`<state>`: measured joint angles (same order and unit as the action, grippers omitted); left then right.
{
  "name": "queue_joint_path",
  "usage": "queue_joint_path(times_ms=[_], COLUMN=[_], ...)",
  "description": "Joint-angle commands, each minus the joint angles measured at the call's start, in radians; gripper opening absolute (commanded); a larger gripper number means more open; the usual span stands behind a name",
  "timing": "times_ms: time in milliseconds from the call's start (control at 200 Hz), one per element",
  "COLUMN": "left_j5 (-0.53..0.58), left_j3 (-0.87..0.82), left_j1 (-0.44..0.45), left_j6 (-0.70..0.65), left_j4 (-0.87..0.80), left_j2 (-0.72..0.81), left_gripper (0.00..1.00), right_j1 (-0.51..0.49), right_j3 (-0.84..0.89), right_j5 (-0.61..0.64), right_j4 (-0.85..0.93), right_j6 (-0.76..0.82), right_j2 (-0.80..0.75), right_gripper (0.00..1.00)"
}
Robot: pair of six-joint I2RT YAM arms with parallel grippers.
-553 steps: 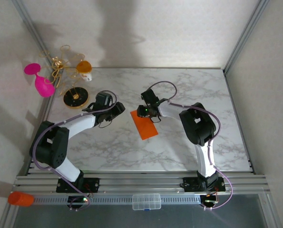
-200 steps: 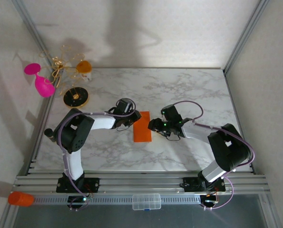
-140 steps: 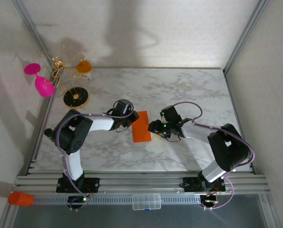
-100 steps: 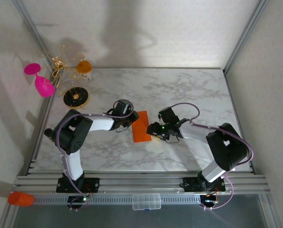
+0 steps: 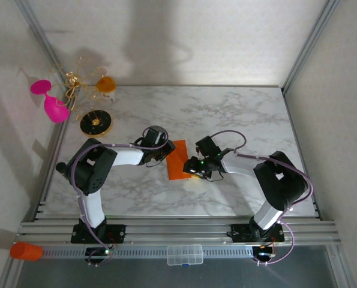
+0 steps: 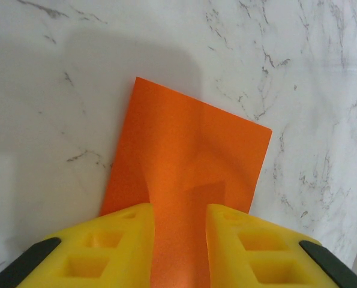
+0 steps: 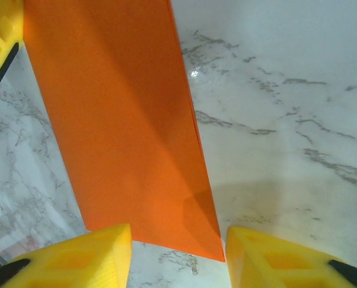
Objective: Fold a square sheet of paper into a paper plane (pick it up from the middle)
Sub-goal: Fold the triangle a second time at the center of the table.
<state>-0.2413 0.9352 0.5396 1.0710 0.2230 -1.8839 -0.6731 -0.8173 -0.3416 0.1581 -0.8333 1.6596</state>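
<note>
The table has a white top with thin grey lines, like marble. It looks smooth and a bit shiny. White walls stand at the back and on both sides. Grey metal bars run up the back corners. Soft shadows fall on the back wall.

The orange paper lies flat near the middle of the table. It is a long shape with four corners. In the right wrist view two thin edges of the paper run close together along one long side.

The left gripper is at the left side of the paper. In its own view the left gripper has its yellow fingers a little apart, and the paper shows in the gap. I cannot tell if they press on it.

The right gripper is at the paper's near right corner. Up close, the right gripper has its fingers wide apart, one on each side of the paper's short end. It holds nothing.

By the far left corner of the table are a small orange and white cup, some gold wire and a pink glass. A round black stand sits near the left edge. Along the near edge runs a metal rail. On it are a small clear box and, far to the left, an orange tube.
</note>
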Motion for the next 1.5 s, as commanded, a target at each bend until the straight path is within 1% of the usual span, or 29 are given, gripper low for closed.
queue_joint_path(times_ms=[0,175,195,260,375,586,811,931,1031,1126,1217,1297,1497], left_j5=[0.045,0.05,0.051,0.052,0.047,0.047,0.037,0.028,0.012,-0.005,-0.037,-0.068,-0.112], left_j3=[-0.038,-0.051,-0.053,-0.062,-0.083,-0.107,-0.107,-0.105,-0.096,-0.08,-0.06,-0.051,-0.061], left_j1=[-0.007,-0.009,-0.009,-0.01,-0.013,-0.02,-0.026,-0.026,-0.026,-0.026,-0.026,-0.025,-0.015], left_j6=[0.004,0.009,0.009,0.013,0.028,0.043,0.04,0.042,0.04,0.035,0.025,0.012,-0.07], left_j4=[-0.068,-0.065,-0.064,-0.06,-0.047,-0.036,-0.032,-0.027,-0.03,-0.032,-0.025,-0.02,-0.08], left_j2=[-0.011,-0.01,-0.009,-0.007,0.004,0.035,0.037,0.039,0.054,0.08,0.102,0.125,0.154], left_gripper=[0.29,0.29,0.29,0.29,0.29,0.28,0.28,0.28,0.28,0.29,0.31,0.33,0.34], right_j1=[-0.017,-0.017,-0.04,-0.046,-0.046,-0.046,-0.046,-0.046,-0.046,-0.046,-0.046,-0.043,-0.026], right_j3=[-0.026,-0.044,-0.047,-0.057,-0.073,-0.088,-0.079,-0.088,-0.1,-0.097,-0.109,-0.136,-0.19], right_j5=[-0.012,-0.002,-0.003,0.0,0.012,0.024,0.017,0.035,0.058,0.038,0.033,0.055,0.085], right_j4=[0.018,0.031,0.031,0.036,0.046,0.045,-0.001,0.035,0.077,0.077,0.089,0.116,0.147], right_j6=[-0.001,0.002,0.003,0.008,0.017,0.019,0.014,0.02,0.029,0.035,0.054,0.084,0.154], right_j2=[0.032,0.052,0.052,0.054,0.051,0.058,0.021,0.038,0.05,0.065,0.092,0.113,0.139], right_gripper=[0.44,0.44,0.43,0.43,0.4,0.38,0.39,0.39,0.39,0.39,0.39,0.38,0.38])
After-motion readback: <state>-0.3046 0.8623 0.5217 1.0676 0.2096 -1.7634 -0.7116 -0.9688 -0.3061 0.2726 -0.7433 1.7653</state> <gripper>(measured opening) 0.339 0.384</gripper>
